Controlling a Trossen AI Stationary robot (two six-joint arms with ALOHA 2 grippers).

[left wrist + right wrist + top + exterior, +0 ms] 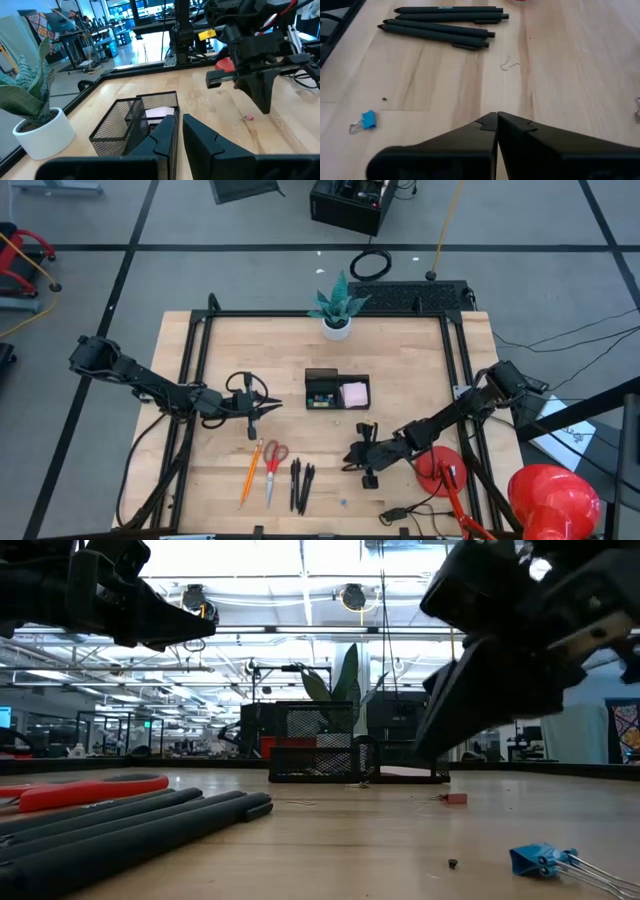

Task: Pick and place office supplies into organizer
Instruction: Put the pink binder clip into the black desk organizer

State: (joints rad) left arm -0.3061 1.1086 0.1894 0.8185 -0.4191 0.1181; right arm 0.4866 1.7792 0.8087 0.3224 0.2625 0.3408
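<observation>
The black mesh organizer stands mid-table with a pink sticky-note pad inside it. Near the front edge lie an orange pencil, red-handled scissors and four black pens. A blue clip lies to the right of the pens. My right gripper hangs shut above the bare wood right of the pens, slanting down, with nothing visible between its fingers. My left gripper hovers level to the left of the organizer, its fingers almost together and empty.
A white plant pot stands at the far edge behind the organizer. A red round-based object sits by the right arm. A small bent wire and a tiny reddish piece lie on the wood. Black rails frame the table.
</observation>
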